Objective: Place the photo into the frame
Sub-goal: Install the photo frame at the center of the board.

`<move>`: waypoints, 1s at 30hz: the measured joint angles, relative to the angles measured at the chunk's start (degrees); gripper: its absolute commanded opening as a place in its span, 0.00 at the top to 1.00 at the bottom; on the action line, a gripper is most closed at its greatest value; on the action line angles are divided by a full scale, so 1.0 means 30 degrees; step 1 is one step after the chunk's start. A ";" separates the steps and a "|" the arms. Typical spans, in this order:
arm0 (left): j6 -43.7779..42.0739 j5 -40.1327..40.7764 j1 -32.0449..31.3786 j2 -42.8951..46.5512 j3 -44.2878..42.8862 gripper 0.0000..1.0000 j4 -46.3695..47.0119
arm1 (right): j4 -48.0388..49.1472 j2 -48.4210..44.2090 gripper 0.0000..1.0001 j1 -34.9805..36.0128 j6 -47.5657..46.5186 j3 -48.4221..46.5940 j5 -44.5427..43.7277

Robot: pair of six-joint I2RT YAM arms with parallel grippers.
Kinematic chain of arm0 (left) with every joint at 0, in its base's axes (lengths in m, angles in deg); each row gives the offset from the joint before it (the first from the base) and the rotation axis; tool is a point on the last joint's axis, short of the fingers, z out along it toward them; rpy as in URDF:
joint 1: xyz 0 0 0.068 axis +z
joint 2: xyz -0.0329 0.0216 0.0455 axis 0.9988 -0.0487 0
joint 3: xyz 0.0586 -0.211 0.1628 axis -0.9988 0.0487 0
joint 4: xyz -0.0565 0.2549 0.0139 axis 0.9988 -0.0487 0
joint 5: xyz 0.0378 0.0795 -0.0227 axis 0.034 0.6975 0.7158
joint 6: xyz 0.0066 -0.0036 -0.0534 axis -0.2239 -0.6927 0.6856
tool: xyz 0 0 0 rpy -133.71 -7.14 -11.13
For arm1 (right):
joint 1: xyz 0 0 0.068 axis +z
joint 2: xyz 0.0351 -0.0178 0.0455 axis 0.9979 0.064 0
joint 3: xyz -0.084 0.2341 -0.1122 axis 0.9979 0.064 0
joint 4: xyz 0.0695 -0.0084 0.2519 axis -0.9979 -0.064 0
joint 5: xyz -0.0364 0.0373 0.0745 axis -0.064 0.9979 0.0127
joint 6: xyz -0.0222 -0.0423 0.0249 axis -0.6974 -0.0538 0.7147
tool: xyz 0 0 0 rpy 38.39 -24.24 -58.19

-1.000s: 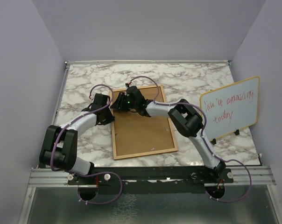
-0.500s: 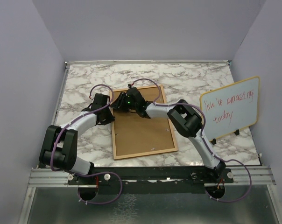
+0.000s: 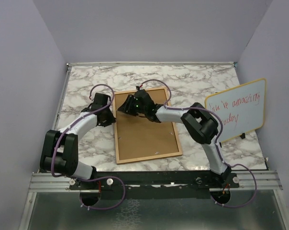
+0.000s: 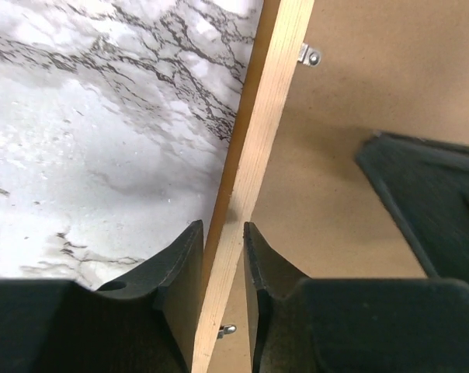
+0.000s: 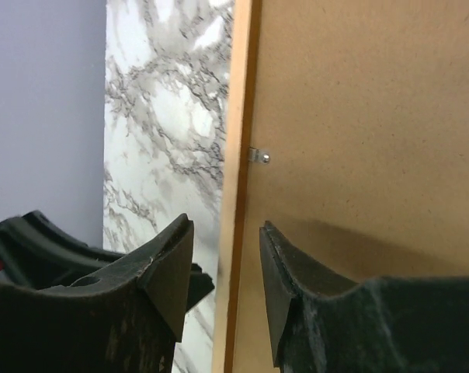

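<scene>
Marble table [image 3: 192,76], frame [image 3: 144,139] back-up; whiteboard [image 3: 238,112] well apart, right.

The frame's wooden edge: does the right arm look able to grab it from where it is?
Probably yes. The right pincer hangs open over the frame's back, just right of the rim, nothing between its fingers. The left pincer is letting go of that rim close by.
</scene>
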 measured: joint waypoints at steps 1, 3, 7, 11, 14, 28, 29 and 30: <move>-0.0080 0.0000 0.0066 0.0073 -0.0131 0.70 -0.0160 | -0.0481 -0.0554 0.56 0.0000 -0.0313 0.0138 -0.0175; -0.0321 -0.0007 0.0219 0.0444 -0.0612 0.67 -0.0670 | -0.1559 -0.1763 0.56 0.0000 -0.0903 0.0197 -0.0634; -0.0867 -0.0474 0.0291 0.1173 -0.1472 0.63 -0.1013 | -0.3351 -0.4743 0.56 0.0000 -0.2084 0.0758 -0.1996; -0.1392 -0.1698 0.0291 0.1683 -0.1756 0.61 -0.1086 | -0.5632 -0.8123 0.56 -0.0007 -0.3315 0.2929 -0.3891; -0.1523 -0.2688 0.0087 0.1719 -0.1756 0.60 -0.1253 | -0.7417 -0.9923 0.55 -0.0044 -0.4299 0.4634 -0.5413; 0.0554 -0.3963 -0.5734 0.1719 0.0350 0.60 0.1326 | -1.2444 -1.2990 0.56 -0.0277 -0.6717 1.0703 -0.6441; 0.0692 -0.3942 -0.5960 0.1654 0.0495 0.60 0.1421 | -1.2473 -1.2990 0.56 -0.0277 -0.6725 1.0739 -0.6433; 0.0787 -0.3920 -0.6156 0.1588 0.0590 0.60 0.1552 | -1.2517 -1.2983 0.56 -0.0277 -0.6768 1.0746 -0.6441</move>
